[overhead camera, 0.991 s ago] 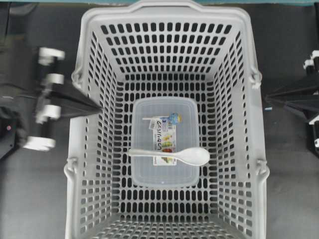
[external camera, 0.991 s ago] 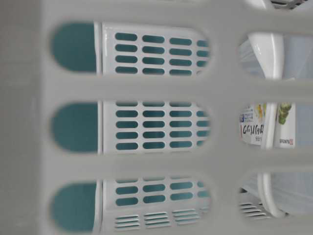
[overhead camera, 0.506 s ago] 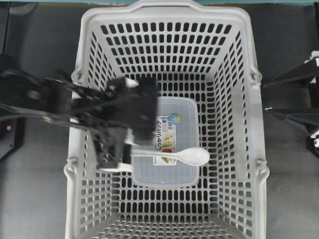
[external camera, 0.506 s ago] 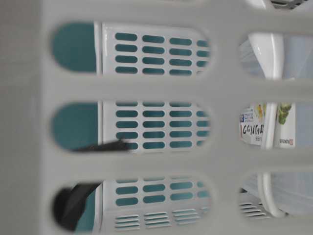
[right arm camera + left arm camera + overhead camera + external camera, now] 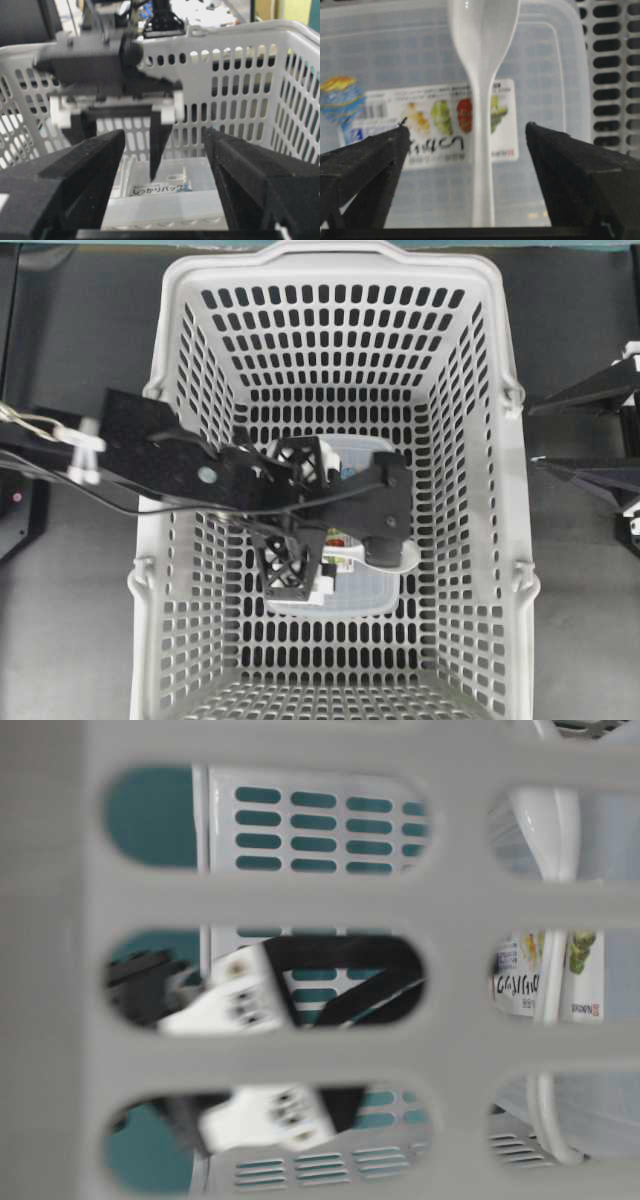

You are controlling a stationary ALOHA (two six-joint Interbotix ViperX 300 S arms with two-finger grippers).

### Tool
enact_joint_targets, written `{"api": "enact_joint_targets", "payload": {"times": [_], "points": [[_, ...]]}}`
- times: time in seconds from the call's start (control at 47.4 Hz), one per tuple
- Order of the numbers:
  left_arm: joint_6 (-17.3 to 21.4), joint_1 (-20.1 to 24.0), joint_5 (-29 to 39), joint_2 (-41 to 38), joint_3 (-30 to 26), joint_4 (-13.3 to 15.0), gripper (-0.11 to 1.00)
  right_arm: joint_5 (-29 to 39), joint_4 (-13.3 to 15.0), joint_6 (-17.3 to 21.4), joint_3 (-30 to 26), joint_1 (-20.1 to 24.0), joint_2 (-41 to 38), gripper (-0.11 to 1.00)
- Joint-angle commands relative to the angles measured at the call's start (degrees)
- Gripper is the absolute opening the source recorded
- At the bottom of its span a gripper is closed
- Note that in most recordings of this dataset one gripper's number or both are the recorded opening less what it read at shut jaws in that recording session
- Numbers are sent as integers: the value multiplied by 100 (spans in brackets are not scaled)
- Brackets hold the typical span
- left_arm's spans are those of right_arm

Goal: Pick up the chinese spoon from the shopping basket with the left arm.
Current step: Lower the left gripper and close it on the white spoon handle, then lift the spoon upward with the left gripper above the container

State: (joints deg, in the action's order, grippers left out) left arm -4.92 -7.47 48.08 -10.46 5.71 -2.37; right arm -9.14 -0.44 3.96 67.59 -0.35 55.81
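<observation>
The left arm reaches from the left side of the overhead view over the rim of the shopping basket and down into it. Its gripper hangs above the clear lidded container that lies on the basket floor. The fingers stand apart, one on each side of the spoon handle, and touch neither the spoon nor the lid.

The chinese spoon lies flat on the container lid, across the printed label. In the left wrist view the handle runs toward the camera, between the open fingers, and the bowl points away. In the overhead view only part of the handle and a small part of the spoon bowl at the right edge of the arm show; the rest is covered.

The right gripper is outside the basket, at the right edge of the overhead view. Its fingers are apart and hold nothing. Its camera looks across the rim at the left arm inside the basket.

The table-level view shows blurred black and white parts of the left arm through the basket slots.
</observation>
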Motion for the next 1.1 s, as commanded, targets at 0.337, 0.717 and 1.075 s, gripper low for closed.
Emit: {"api": "enact_joint_targets", "payload": {"times": [0.337, 0.717, 1.075], "points": [[-9, -53, -193, -387, -53, -9, 79, -26, -26, -9, -88, -18, -26, 63], [53, -70, -9, -290, -237, -18, 12, -26, -18, 9, -62, -18, -26, 63], [53, -44, 1547, 211, -1758, -18, 12, -26, -18, 18, -53, -97, -9, 63]]}}
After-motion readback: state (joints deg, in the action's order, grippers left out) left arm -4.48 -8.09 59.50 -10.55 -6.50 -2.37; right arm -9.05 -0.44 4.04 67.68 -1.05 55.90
